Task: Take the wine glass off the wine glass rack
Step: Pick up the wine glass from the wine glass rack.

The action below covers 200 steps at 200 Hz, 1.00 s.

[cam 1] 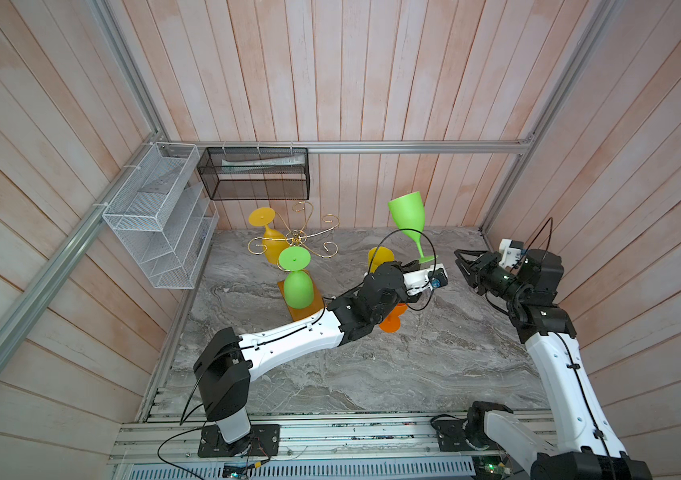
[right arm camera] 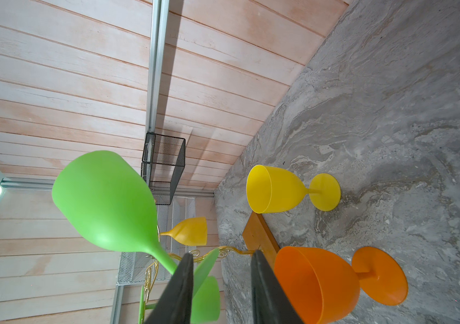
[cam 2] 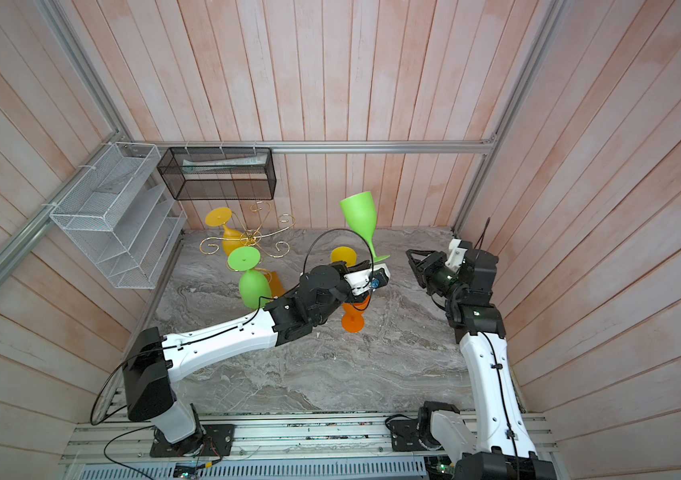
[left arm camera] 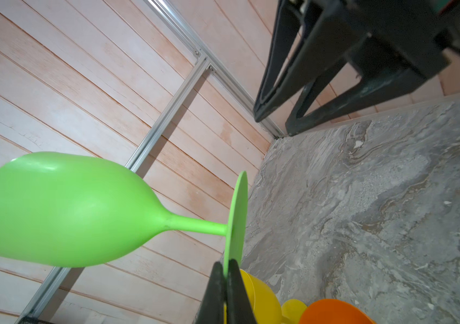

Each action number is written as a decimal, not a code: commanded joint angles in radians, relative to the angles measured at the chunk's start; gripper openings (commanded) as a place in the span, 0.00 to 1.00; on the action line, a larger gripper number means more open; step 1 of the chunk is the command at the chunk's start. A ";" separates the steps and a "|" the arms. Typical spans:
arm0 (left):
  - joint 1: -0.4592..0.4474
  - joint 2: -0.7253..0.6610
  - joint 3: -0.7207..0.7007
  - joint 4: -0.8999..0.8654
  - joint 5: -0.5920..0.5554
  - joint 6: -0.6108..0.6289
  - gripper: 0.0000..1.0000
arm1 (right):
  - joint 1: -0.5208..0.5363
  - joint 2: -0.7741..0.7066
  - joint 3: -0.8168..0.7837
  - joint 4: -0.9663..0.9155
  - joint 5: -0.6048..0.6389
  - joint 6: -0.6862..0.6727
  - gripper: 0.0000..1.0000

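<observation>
Green wine glass (left arm camera: 63, 210) matt smooth plastic; wine glass rack (cam 1: 296, 237) gold wire (glossy).

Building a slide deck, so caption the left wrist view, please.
Left claw pinches the foot of a green wine glass, held above the marble table.

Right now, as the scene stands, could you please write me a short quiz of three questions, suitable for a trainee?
1. Multiple choice: where does the left gripper pinch the raised green glass? A) the bowl B) the stem C) the edge of the foot
2. True or false: the right gripper is holding a glass.
3. Count: how many glasses hang upside down on the rack?

Key
1: C
2: false; its fingers stand apart with nothing between them.
3: two, the hanging yellow glass and the hanging green glass.
</observation>
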 commanded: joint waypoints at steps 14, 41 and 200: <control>-0.010 0.039 0.002 0.089 -0.061 0.095 0.00 | -0.007 -0.009 0.040 -0.027 -0.002 0.004 0.32; -0.012 0.058 0.001 0.108 -0.061 0.116 0.00 | -0.006 -0.002 0.036 -0.023 -0.028 0.004 0.32; -0.024 0.162 0.029 0.256 -0.088 0.245 0.00 | 0.104 0.066 0.034 -0.022 -0.030 0.016 0.31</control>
